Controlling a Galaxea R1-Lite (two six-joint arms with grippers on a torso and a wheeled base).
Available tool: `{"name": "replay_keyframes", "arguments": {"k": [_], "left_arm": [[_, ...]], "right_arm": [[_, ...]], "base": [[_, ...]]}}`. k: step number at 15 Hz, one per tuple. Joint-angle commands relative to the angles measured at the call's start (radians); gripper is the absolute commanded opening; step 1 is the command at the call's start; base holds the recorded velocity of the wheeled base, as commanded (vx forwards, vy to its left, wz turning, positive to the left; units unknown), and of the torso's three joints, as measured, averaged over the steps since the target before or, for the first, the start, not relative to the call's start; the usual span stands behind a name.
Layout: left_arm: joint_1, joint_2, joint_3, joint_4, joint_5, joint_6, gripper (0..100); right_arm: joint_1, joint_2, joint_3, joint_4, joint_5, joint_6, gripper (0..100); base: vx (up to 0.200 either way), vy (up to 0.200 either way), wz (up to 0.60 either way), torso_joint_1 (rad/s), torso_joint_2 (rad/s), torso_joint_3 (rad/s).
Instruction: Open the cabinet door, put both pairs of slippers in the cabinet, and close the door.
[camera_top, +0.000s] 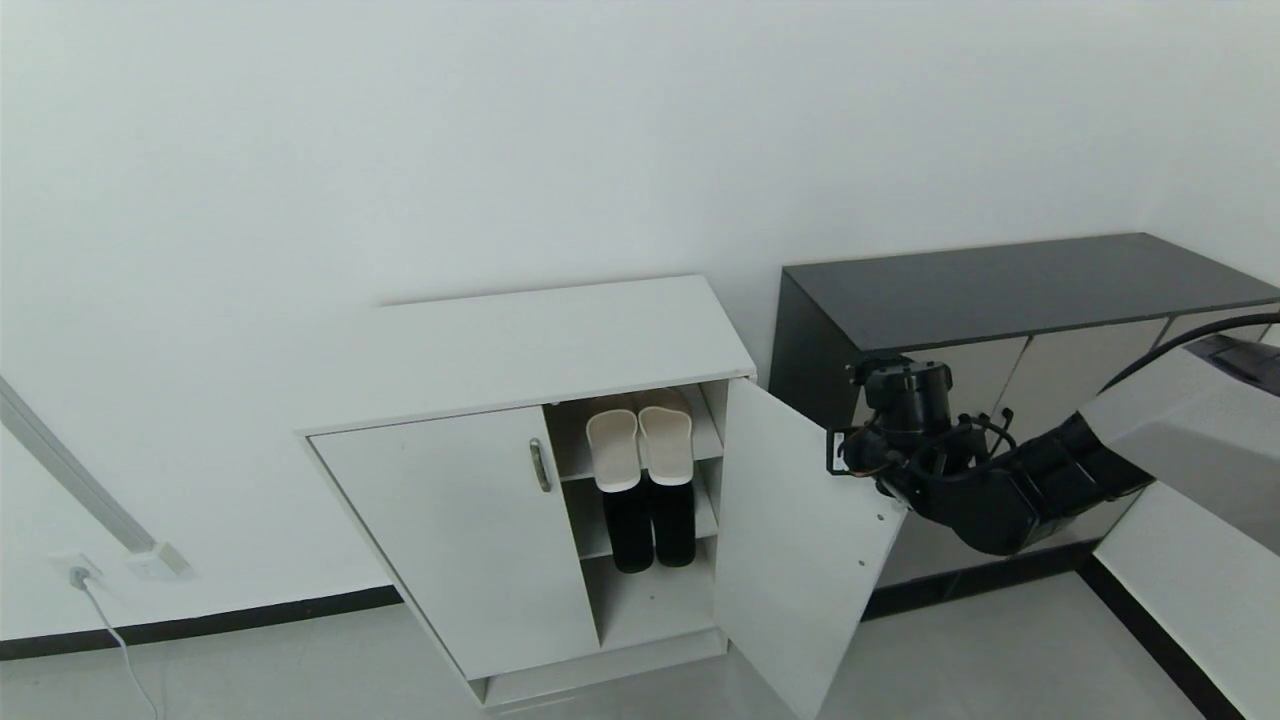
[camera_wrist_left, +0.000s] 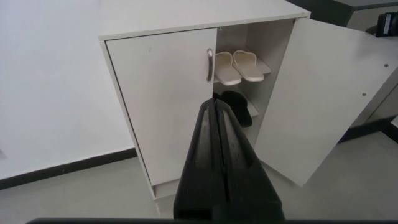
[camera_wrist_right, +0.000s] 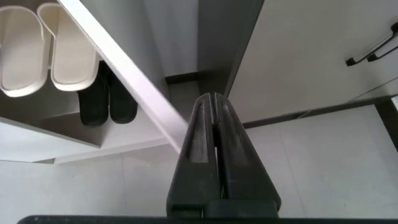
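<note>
White laminated board makes up the cabinet (camera_top: 560, 340), which stands against the wall beside a dark sideboard (camera_top: 1010, 285). Its left door (camera_top: 460, 540) is shut. The right door (camera_top: 800, 540) stands swung wide out toward the robot's right.

That open panel is the thing left to handle. It looks stiff, flat, smooth-faced and light on its hinges, so it should swing under a gentle push rather than need a grip. The best place to push looks to be the outer face near the free edge, far from the hinge.

Inside, the beige slippers (camera_top: 640, 447) lie on an upper shelf and the black slippers (camera_top: 652, 525) on the shelf below. Both seem set back enough to clear the door.

The right gripper (camera_wrist_right: 214, 102) hangs at the door's free edge near its top corner, fingers pressed together on nothing; whether it touches the board cannot be told. The left gripper (camera_wrist_left: 214, 107), likewise closed and empty, is in front of the cabinet, well apart from it. The metal handle (camera_top: 540, 465) on the shut door needs no touching.
</note>
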Motion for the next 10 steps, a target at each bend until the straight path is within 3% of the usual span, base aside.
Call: {"name": "replay_keyframes", "arguments": {"k": [1,10], "left_arm": [[0.000,0.001,0.000,0.000,0.000,0.000,0],[0.000,0.001,0.000,0.000,0.000,0.000,0]], "right_arm": [[0.022,-0.017,0.019,0.000,0.000,0.000,0],[0.181,-0.050,0.113,-0.049,-0.003,0.012,0]], "base": [[0.000,0.000,0.00,0.000,0.00,0.000],[0.000,0.000,0.00,0.000,0.00,0.000]]}}
